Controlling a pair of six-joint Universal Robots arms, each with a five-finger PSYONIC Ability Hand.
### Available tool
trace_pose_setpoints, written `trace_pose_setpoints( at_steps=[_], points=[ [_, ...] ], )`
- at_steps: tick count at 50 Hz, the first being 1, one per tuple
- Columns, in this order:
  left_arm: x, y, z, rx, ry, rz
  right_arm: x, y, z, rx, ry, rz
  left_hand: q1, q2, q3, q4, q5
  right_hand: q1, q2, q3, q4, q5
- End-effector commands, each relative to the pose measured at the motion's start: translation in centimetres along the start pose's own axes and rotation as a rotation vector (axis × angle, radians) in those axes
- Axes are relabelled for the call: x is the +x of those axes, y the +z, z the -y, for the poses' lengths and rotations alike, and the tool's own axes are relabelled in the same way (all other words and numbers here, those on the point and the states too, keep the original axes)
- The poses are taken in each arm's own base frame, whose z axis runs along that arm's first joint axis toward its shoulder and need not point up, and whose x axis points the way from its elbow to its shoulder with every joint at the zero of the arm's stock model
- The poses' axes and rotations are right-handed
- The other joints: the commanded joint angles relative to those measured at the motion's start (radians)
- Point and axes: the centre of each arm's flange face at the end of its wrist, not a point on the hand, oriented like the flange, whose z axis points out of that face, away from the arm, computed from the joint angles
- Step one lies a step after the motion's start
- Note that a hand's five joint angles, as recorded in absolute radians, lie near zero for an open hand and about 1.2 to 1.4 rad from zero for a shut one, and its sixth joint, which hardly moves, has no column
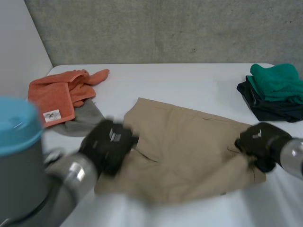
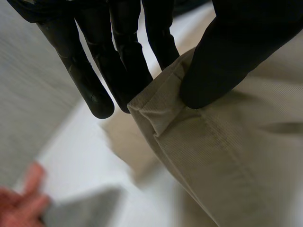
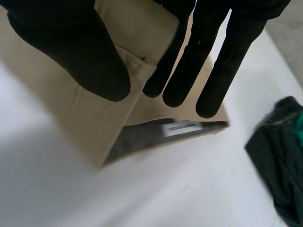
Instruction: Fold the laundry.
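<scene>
Under a bare concrete wall [image 1: 165, 28], we see a white table [image 1: 189, 80] with a tan garment [image 1: 189, 151] spread across its middle. A green-and-dark folded stack [image 1: 277, 90] sits at its far right, and an orange towel [image 1: 57, 94] lies beside a grey cloth [image 1: 83, 120] at far left. The left hand [image 1: 106, 144] pinches the garment's left edge between thumb and fingers. The right hand [image 1: 258, 142] pinches the right corner likewise, where a dark inner face with a label shows beneath the raised edge. Both grips, we judge, sit shallow at the hem. One arm pulling ahead of the other could slip the cloth free and skew the fold.
</scene>
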Motion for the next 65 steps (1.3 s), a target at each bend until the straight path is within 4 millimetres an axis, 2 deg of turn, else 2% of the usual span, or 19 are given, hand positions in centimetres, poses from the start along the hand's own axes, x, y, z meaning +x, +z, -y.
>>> trace_pose_setpoints(
  at_steps=[1,6,10,17,18,20,21,22,27,32,36,45,48,49,50,53,59,62,65],
  points=[
    [-3.7,11.4,0.8,0.197,0.057,0.21,3.2,5.7,0.5,0.044,0.127,-0.164,0.259,0.199,0.203,0.197,0.229,0.296,0.222,0.209,0.199,0.216],
    [-5.7,16.7,1.0,0.25,0.127,0.294,5.4,10.1,0.6,0.049,0.12,-0.294,0.259,0.199,0.203,0.197,0.229,0.296,0.222,0.209,0.199,0.216],
    [-5.8,21.2,-1.2,0.259,0.158,0.313,6.4,12.6,0.1,0.041,0.123,-0.359,0.259,0.199,0.203,0.197,0.229,0.296,0.222,0.209,0.199,0.216],
    [-3.6,24.2,-2.4,0.329,0.171,0.269,6.6,15.9,0.9,0.118,0.108,-0.459,0.259,0.199,0.203,0.197,0.229,0.273,0.2,0.187,0.176,0.193],
    [-3.2,24.5,-2.1,0.365,0.178,0.265,6.5,16.0,1.0,0.124,0.108,-0.462,-0.147,-0.208,-0.203,-0.21,-0.178,0.102,0.028,0.015,0.005,0.022],
    [-3.1,24.6,-1.7,0.405,0.183,0.27,6.0,16.2,1.1,0.129,0.104,-0.461,-0.923,-0.983,-0.978,-0.985,-0.953,-0.566,-0.64,-0.653,-0.663,-0.646],
    [-2.8,24.7,-1.2,0.442,0.187,0.276,5.7,16.0,1.1,0.122,0.109,-0.463,-0.903,-0.964,-0.959,-0.966,-0.934,-0.926,-1.0,-1.013,-1.023,-1.006],
    [-2.9,24.7,-1.1,0.454,0.185,0.284,5.6,15.9,1.1,0.12,0.111,-0.463,-0.955,-1.016,-1.011,-1.018,-0.986,-0.926,-1.0,-1.013,-1.023,-1.006],
    [-2.6,24.0,-1.1,0.464,0.162,0.283,5.3,14.3,0.8,0.109,0.167,-0.457,-0.963,-1.023,-1.018,-1.025,-0.993,-0.926,-1.0,-1.013,-1.023,-1.006],
    [-4.4,20.7,0.5,0.45,0.138,0.286,5.2,9.8,1.5,0.131,0.205,-0.434,-0.963,-1.023,-1.018,-1.025,-0.993,-0.926,-1.0,-1.013,-1.023,-1.006],
    [-4.8,18.8,-0.4,0.401,0.083,0.265,4.0,7.9,-0.5,0.076,0.248,-0.286,-0.963,-1.023,-1.018,-1.025,-0.993,-0.926,-1.0,-1.013,-1.023,-1.006],
    [-4.0,15.9,-1.1,0.357,-0.052,0.204,1.2,8.0,-3.3,0.019,0.351,-0.118,-0.963,-1.023,-1.018,-1.025,-0.993,-0.926,-1.0,-1.013,-1.023,-1.006],
    [-3.6,15.5,-1.1,0.355,-0.069,0.192,0.7,9.5,-4.6,0.014,0.352,-0.127,-0.963,-1.023,-1.018,-1.025,-0.993,-0.586,-0.66,-0.673,-0.683,-0.666],
    [-3.6,15.4,-1.1,0.354,-0.069,0.191,0.8,9.8,-4.8,0.013,0.348,-0.138,-0.963,-1.023,-1.018,-1.025,-0.993,-0.267,-0.341,-0.354,-0.364,-0.347],
    [-3.6,15.2,-1.0,0.356,-0.07,0.19,1.2,10.3,-5.2,0.016,0.339,-0.175,-0.963,-1.023,-1.018,-1.025,-0.993,0.29,0.216,0.203,0.193,0.21],
    [-3.6,14.9,-0.7,0.358,-0.069,0.19,2.3,10.4,-5.5,0.022,0.32,-0.259,-0.963,-1.023,-1.018,-1.025,-0.993,0.296,0.222,0.209,0.199,0.216],
    [-4.2,13.3,0.7,0.39,-0.071,0.201,5.9,7.6,-5.2,-0.001,0.101,-0.441,-0.963,-1.023,-1.018,-1.025,-0.993,0.296,0.222,0.209,0.199,0.216],
    [-4.7,12.5,1.1,0.398,-0.072,0.212,6.8,7.5,-5.8,-0.046,-0.021,-0.468,-0.963,-1.023,-1.018,-1.025,-0.993,0.296,0.222,0.209,0.199,0.216],
    [-4.9,11.7,1.4,0.403,-0.082,0.216,6.5,7.4,-4.3,-0.013,-0.132,-0.479,-0.963,-1.023,-1.018,-1.025,-0.993,0.296,0.222,0.209,0.199,0.216]
  ],
)
